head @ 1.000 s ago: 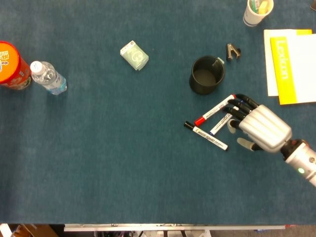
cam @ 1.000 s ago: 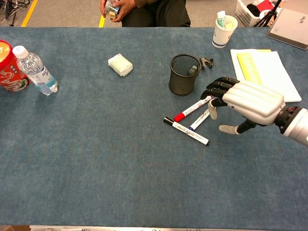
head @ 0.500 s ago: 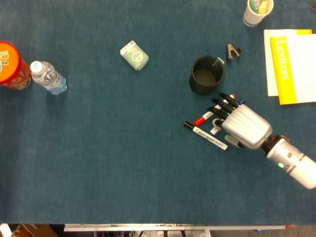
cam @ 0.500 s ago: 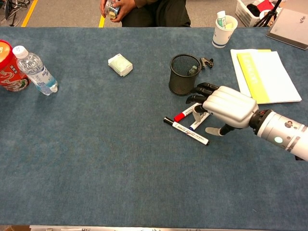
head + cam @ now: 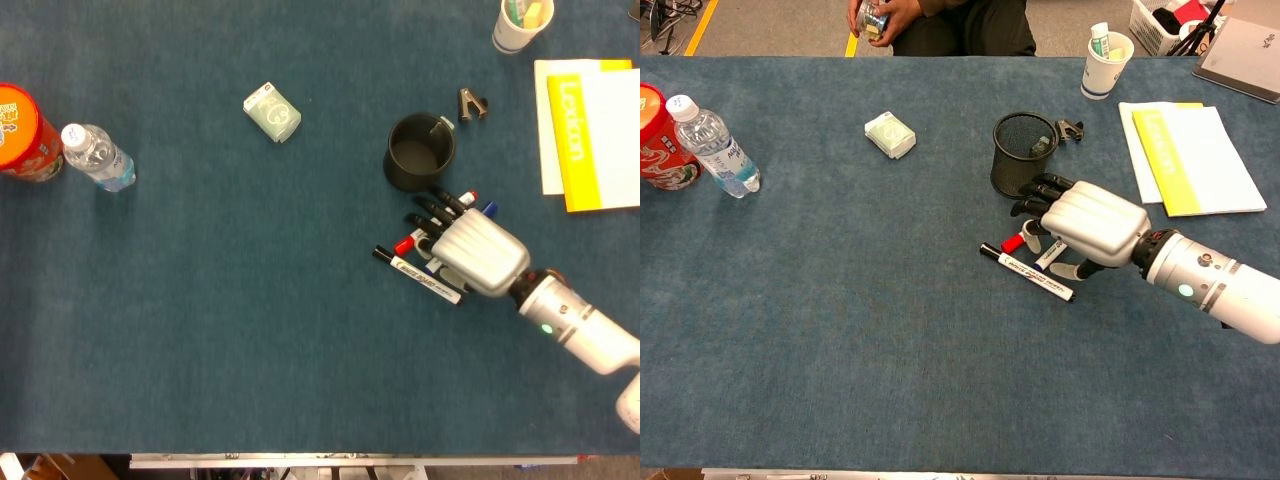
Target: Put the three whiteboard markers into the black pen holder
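Three markers are lying on the cloth just in front of the black pen holder (image 5: 420, 152): red marker (image 5: 404, 245) and blue marker (image 5: 488, 209) mostly hidden under the right hand (image 5: 470, 248), black-capped marker (image 5: 416, 275) lying clear, nearest the table edge. None's in the holder yet. Right hand's down at the table, palm-down over the red/blue pair, prob. lining up a grab; fingers are stretching toward the holder, can't tell if anything's gripped. Left hand isn't showing. Binder clip (image 5: 470, 104) is sitting just behind the holder.
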`<state>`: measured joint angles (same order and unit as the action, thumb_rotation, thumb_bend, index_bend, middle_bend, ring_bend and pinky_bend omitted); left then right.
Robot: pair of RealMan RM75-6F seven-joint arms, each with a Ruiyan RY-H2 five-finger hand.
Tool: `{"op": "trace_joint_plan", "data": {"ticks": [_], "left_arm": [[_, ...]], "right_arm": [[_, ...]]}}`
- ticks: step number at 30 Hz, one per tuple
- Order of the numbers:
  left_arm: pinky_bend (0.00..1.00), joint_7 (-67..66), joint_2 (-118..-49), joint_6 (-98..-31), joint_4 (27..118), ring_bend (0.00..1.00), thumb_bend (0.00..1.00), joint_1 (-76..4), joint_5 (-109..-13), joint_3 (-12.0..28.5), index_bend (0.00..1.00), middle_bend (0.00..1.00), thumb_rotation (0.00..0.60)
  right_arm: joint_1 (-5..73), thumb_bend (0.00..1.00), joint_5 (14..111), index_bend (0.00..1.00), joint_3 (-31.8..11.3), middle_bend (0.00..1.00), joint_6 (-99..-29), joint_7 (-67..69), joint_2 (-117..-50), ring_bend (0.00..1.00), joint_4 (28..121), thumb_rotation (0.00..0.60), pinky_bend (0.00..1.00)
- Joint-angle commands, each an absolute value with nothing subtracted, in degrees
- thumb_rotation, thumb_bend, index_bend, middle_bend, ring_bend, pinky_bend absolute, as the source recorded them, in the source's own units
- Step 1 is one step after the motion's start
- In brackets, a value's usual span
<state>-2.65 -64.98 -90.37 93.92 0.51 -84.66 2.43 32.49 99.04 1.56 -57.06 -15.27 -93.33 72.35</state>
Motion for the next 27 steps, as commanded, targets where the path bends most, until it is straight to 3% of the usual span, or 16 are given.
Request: {"op": "trace_joint_plan", "data": {"ticks": [1,27], "left_arm": [[0.17,-2.48,-64.9,-90.49,93.83,0.22,0.42,0.59,-84.71,2.43,0.22,0.22,0.6],[0.17,-1.46,-64.78,-91.07,93.11,0.22,0.42,1.21,-84.78,2.51,0.22,0.22,0.6]], "right_arm": [[33.0,0.23,98.84,0.49,1.62,0.21,-56.85,-15.83,-94.12,0.08,71.65,0.6,0.07],[34.18,0.32,96.92,0.49,3.72,0.21,-56.04,-19.43,-93.79,0.07,71.06,0.6,0.07]]}}
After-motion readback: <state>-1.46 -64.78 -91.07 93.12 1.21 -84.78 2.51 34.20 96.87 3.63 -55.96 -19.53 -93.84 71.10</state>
